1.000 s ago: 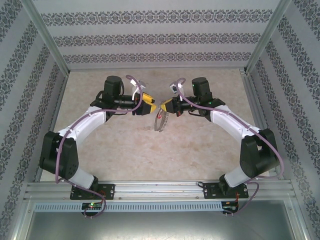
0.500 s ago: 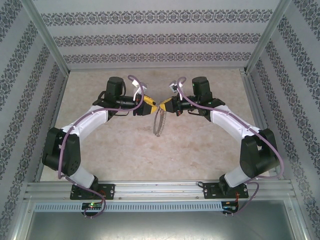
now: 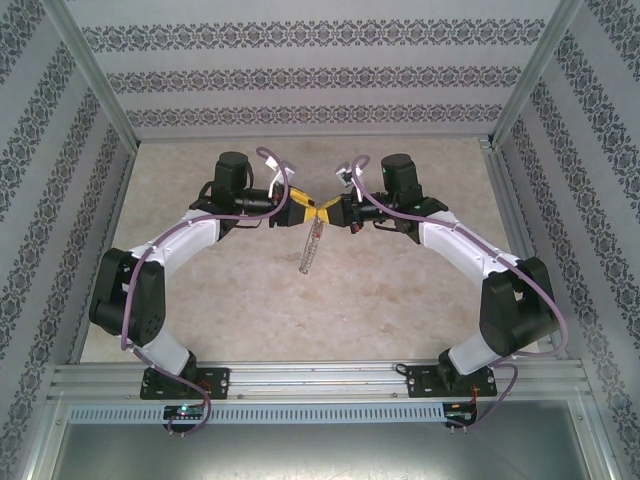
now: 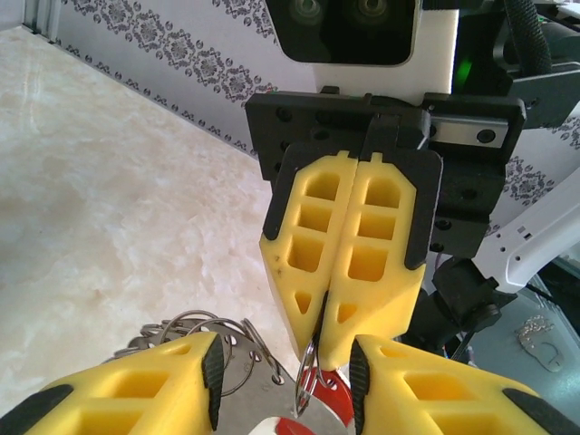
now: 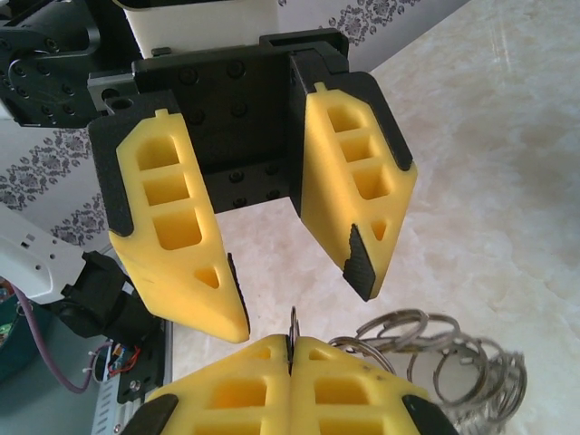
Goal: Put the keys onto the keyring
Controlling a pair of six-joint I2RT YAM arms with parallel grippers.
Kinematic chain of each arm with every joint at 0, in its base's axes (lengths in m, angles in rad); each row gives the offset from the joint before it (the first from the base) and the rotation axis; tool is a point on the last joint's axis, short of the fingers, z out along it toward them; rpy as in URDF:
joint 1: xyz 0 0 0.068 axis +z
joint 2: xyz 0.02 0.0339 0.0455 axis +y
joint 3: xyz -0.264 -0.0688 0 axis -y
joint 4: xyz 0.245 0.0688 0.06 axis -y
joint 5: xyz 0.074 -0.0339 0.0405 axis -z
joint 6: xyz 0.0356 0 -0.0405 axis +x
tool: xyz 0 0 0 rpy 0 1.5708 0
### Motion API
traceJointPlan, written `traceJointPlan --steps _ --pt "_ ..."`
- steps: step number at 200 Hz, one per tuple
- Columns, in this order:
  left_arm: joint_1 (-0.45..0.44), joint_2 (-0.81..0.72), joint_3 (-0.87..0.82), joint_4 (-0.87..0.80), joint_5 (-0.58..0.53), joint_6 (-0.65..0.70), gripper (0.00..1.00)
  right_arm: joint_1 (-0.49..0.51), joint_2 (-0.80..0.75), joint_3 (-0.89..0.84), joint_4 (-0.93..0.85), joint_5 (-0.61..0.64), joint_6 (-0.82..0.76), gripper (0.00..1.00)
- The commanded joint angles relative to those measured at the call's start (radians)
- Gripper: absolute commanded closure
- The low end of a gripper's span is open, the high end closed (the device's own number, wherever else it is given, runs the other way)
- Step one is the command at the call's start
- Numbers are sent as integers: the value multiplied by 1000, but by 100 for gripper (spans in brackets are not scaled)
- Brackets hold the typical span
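Ok so both arms are nose to nose in mid-air over the table (image 3: 250, 310). My right gripper (image 4: 317, 352) is clamped tight on one thin wire loop of the keyring (image 3: 311, 248), and the rest of the bundle dangles below it. The left gripper (image 5: 301, 308) faces it with jaws apart, nothing pinched between them as far as I can see. The key (image 4: 301, 426) is just a sliver of red head at the bottom edge of the left wrist view, between the left fingers and right under the right tips. I can't tell if it's on the loop or just lying against it.

What worries me: the right grip is only at the very tips, so if a left pad bumps that wire, it could twist out and the whole bundle drops. The left could also grab a loose loop instead of the tiny key, or knock the key off.
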Motion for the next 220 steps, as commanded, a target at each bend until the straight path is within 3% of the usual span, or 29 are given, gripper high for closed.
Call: traceJointPlan --steps 1,220 --pt "3 10 10 65 40 -21 59 9 -11 10 41 -36 1 100" --pt "-5 -2 -61 163 100 -68 67 5 0 14 47 -13 6 100"
